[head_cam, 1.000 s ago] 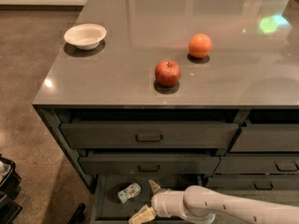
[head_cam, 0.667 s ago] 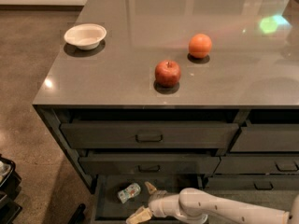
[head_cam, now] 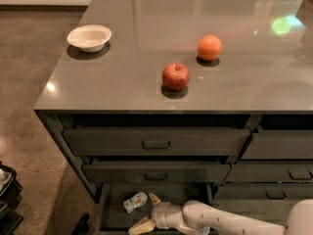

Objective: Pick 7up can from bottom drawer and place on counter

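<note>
The 7up can (head_cam: 135, 201) lies on its side in the open bottom drawer (head_cam: 113, 215), near its back left. My gripper (head_cam: 146, 213) is down inside the drawer, just right of the can and a little in front of it. Its tan fingers (head_cam: 154, 199) are spread open and hold nothing. One finger points up beside the can, the other sits near the drawer's front. The white arm (head_cam: 225, 220) comes in from the lower right. The glossy grey counter (head_cam: 146, 28) spreads above the drawers.
On the counter stand a white bowl (head_cam: 89, 36) at the left, a red apple (head_cam: 175, 76) near the front edge and an orange (head_cam: 209, 47) behind it. Two shut handled drawers (head_cam: 156, 143) sit above the open one. A dark object (head_cam: 7, 199) stands at the floor's left.
The arm has reached a little further left in the drawer, bringing the open gripper closer to the can. The can has not moved.
</note>
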`<state>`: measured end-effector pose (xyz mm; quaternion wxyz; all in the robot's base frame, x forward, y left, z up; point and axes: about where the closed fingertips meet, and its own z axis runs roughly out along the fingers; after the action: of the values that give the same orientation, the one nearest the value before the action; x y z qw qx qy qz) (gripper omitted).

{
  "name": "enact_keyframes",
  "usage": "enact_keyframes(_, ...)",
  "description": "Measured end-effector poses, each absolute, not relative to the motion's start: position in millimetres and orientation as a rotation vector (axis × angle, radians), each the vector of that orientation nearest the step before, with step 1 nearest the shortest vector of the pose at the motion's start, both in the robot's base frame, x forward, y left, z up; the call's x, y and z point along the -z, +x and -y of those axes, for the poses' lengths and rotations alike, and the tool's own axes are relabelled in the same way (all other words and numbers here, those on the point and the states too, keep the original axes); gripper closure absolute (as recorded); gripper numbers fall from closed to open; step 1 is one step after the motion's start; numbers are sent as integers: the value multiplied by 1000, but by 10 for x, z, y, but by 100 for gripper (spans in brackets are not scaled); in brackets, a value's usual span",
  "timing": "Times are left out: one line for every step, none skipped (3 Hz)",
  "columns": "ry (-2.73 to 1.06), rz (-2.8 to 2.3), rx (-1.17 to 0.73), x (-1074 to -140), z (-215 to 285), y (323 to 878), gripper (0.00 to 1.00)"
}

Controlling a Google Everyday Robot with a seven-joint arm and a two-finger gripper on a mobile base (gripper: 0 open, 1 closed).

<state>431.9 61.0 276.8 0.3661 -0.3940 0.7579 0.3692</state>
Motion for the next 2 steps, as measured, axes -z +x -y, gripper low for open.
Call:
enact_keyframes(-1048,-1921,-918,-2567,-658,4457,0)
enact_keyframes(-1091,-1896,-885,-2273,-795,4642,0)
